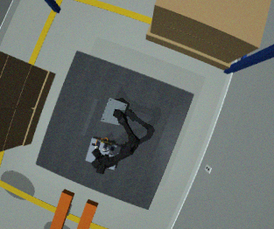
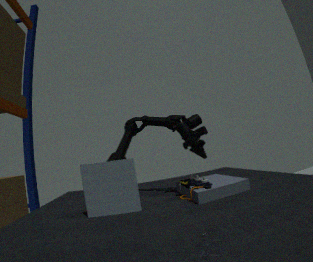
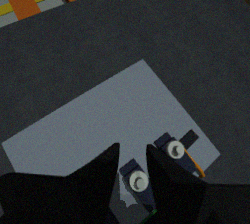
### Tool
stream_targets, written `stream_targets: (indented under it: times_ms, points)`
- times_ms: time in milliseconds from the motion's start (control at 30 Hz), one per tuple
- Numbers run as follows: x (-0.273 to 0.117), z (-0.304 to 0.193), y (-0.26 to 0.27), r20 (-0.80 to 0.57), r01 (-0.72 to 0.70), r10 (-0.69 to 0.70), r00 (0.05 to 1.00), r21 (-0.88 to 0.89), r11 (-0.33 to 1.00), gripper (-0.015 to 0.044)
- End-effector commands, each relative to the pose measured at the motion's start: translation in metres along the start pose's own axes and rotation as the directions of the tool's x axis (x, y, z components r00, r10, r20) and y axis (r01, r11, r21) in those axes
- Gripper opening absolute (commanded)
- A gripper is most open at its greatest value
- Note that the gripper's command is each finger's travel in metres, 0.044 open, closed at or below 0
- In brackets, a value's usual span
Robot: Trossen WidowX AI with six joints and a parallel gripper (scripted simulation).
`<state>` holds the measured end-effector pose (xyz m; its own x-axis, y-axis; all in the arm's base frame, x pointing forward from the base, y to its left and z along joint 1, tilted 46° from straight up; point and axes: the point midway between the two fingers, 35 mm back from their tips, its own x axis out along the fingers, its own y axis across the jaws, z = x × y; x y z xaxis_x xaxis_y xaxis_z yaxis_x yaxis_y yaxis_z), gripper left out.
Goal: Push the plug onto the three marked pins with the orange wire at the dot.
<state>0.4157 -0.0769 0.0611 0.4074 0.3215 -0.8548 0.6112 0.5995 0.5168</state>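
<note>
A light grey flat block lies on the dark surface. On it are dark blue servo bodies with round white tops; one servo is at the right in the wrist view, another servo shows partly between the fingers. An orange wire runs beside the right one. The plug, the pins and the coloured band cannot be made out. My gripper points down above the block, its fingers parted by a narrow gap, with nothing held. In the top view the arm covers part of the block.
A second light grey block stands by the arm's base. Outside the dark square mat are a large brown box, dark shelving at the left and orange bars at the bottom of the top view.
</note>
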Motion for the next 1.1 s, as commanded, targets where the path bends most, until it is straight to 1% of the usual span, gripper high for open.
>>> stream_targets:
  times_ms: [0,300,667,900,1067]
  points:
    - [0.011,0.001,-0.013,-0.071,0.015,-0.008,0.997,0.1,0.995,0.0115]
    - [0.039,0.0,-0.047,-0.24,0.09,-0.008,0.971,0.33,0.94,0.0115]
    - [0.066,-0.007,-0.084,-0.414,0.218,0.044,0.909,0.563,0.797,0.0115]
    - [0.081,-0.013,-0.106,-0.501,0.312,0.102,0.859,0.672,0.672,0.0115]
    - [0.084,-0.014,-0.108,-0.509,0.321,0.109,0.854,0.68,0.659,0.0115]
